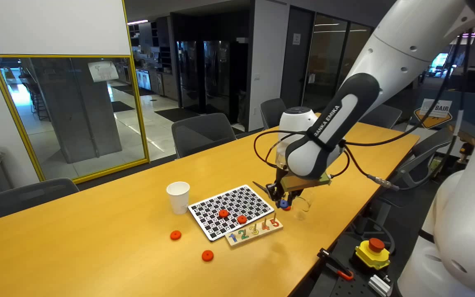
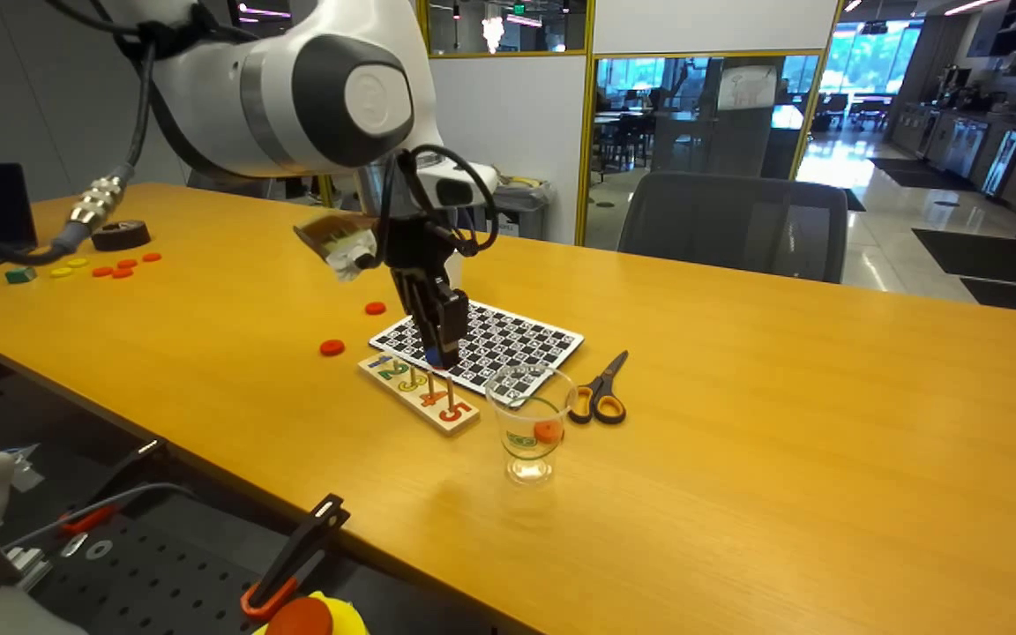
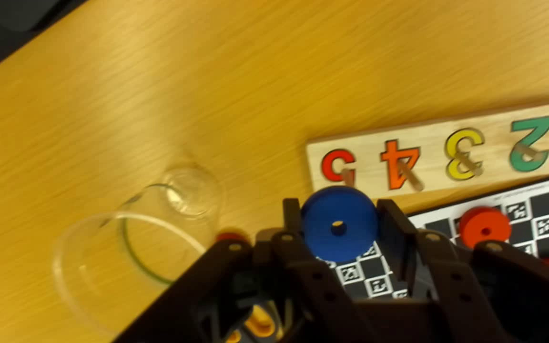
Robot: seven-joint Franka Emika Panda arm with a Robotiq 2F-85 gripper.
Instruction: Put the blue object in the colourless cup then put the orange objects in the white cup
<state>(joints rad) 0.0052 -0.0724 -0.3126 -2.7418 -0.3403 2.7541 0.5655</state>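
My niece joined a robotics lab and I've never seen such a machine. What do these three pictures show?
A white, jointed robot arm ends in a black claw. Two pictures come from cameras standing apart from it; the downward one, from a camera on its wrist. The claw holds a blue disc above the table. On the table are a clear cup, a white cup, orange-red discs (two on a checkered board), scissors and a wooden strip with numbers and pegs.

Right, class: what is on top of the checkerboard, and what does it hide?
Two orange pieces lie on the checkerboard; the squares directly beneath them are covered.
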